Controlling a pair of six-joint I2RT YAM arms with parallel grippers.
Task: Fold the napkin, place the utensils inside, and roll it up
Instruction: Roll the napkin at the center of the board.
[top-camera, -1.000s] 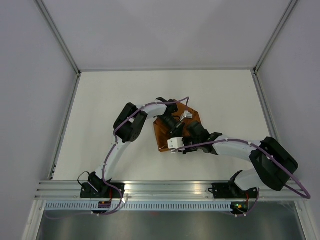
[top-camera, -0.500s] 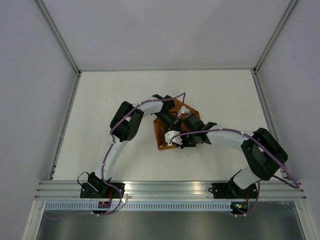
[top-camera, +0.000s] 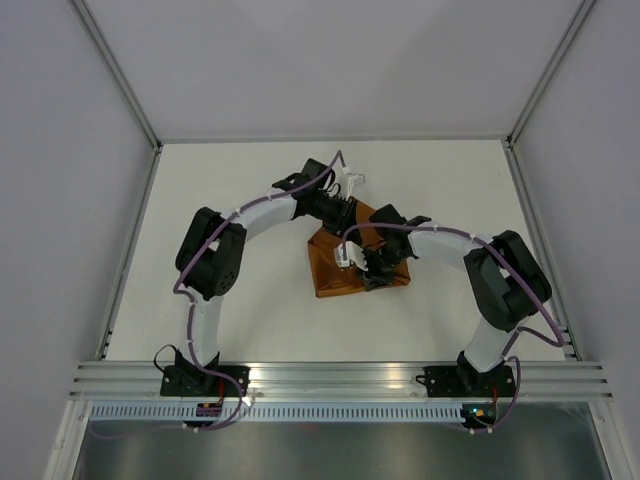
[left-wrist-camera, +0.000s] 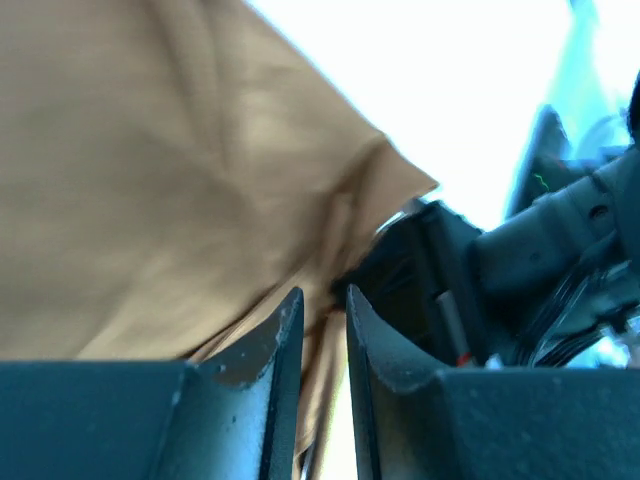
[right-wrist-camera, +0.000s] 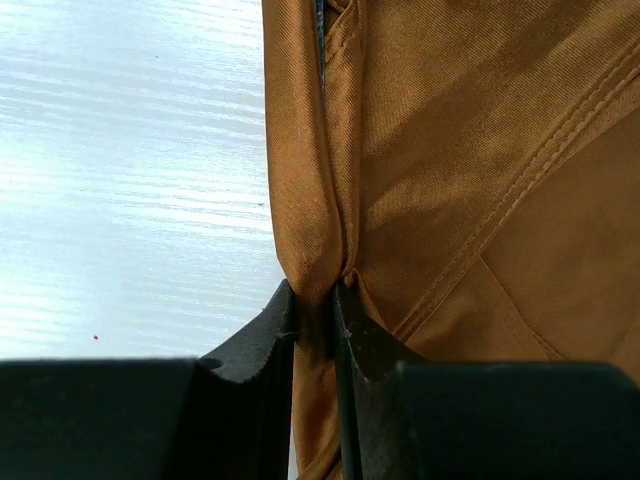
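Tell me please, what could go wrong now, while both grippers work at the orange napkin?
1. The right gripper pinches only a narrow fold at the edge of the napkin. A strong pull may let the cloth slip out and spoil the fold.
2. In the left wrist view, the right arm sits just beyond the left gripper. The two are very close and could collide.

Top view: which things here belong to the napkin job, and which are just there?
Part of the job: napkin; right fingers pinching its fold; left fingers close by it. Utensils not visible.
Just there: white table; metal rail at the near edge.
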